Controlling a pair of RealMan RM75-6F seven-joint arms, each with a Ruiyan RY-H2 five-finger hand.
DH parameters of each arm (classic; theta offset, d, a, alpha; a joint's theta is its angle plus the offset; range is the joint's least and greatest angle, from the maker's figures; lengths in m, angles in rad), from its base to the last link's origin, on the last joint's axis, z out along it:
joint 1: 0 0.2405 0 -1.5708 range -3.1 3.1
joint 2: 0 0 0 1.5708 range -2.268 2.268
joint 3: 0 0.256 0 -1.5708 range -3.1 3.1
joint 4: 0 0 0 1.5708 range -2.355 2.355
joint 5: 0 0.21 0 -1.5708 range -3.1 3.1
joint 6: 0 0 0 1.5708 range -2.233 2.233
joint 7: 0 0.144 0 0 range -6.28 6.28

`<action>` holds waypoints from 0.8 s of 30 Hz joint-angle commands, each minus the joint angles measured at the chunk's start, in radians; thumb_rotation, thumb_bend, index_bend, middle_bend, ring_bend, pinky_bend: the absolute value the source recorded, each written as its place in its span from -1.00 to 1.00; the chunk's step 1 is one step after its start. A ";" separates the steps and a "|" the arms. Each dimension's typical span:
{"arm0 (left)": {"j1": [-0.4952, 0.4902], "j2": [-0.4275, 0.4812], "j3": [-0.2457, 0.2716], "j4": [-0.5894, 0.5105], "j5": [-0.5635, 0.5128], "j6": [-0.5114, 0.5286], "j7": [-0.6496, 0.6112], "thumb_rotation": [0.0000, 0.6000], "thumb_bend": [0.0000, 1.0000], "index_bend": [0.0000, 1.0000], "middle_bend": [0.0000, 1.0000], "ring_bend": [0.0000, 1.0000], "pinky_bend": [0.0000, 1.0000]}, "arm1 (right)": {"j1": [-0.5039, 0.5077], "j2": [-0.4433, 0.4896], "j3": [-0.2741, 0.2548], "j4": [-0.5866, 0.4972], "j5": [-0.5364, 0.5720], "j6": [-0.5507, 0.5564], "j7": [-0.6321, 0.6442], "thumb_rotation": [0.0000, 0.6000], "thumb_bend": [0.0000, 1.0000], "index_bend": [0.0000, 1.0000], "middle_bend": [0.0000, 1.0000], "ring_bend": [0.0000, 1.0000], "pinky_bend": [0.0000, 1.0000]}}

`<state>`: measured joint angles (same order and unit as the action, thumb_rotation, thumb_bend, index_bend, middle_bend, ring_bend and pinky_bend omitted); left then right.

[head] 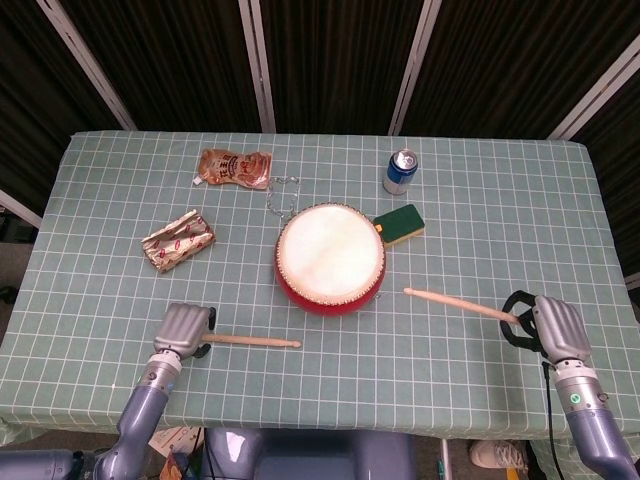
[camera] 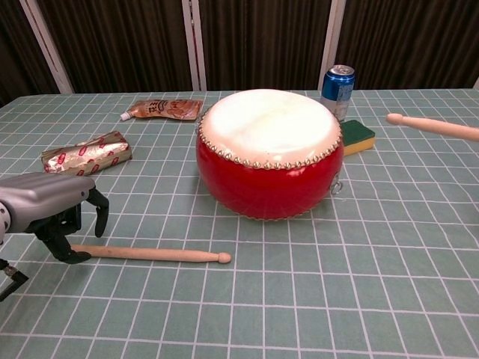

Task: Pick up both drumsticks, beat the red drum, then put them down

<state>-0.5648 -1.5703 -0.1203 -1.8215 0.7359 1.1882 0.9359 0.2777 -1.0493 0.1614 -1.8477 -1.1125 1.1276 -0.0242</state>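
Note:
The red drum (head: 330,257) (camera: 269,153) with its white skin stands mid-table. One drumstick (head: 255,341) (camera: 157,254) lies flat in front of it, tip pointing right. My left hand (head: 183,328) (camera: 52,202) hovers over that stick's butt end. Its dark fingers (camera: 99,213) hang down on either side of the stick without closing on it. My right hand (head: 545,325) grips the butt of the second drumstick (head: 455,303) (camera: 441,127). This stick is raised off the cloth, its tip pointing toward the drum. The chest view does not show the right hand.
Behind the drum are a blue can (head: 400,171) (camera: 337,91) and a green sponge (head: 399,224) (camera: 358,134). A brown pouch (head: 233,166) (camera: 161,109) and a foil-wrapped packet (head: 178,240) (camera: 86,155) lie to the left. A small chain (head: 280,195) lies beside the pouch.

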 commanded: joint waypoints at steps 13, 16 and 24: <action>-0.038 -0.079 0.016 0.080 -0.047 0.021 0.007 1.00 -0.45 -0.02 1.00 1.00 1.00 | 0.003 0.001 -0.004 0.000 0.003 0.002 0.002 1.00 0.05 0.93 1.00 1.00 1.00; -0.042 -0.090 0.022 0.095 -0.051 0.023 0.006 1.00 -0.45 0.00 1.00 1.00 1.00 | 0.003 0.002 -0.005 -0.001 0.002 0.002 0.003 1.00 0.05 0.93 1.00 1.00 1.00; -0.041 -0.097 0.027 0.102 -0.027 0.047 -0.020 1.00 0.11 0.47 1.00 1.00 1.00 | 0.004 0.004 -0.008 0.000 0.001 0.003 0.004 1.00 0.05 0.93 1.00 1.00 1.00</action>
<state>-0.6073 -1.6688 -0.0930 -1.7167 0.6975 1.2274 0.9245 0.2819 -1.0458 0.1537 -1.8478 -1.1113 1.1308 -0.0198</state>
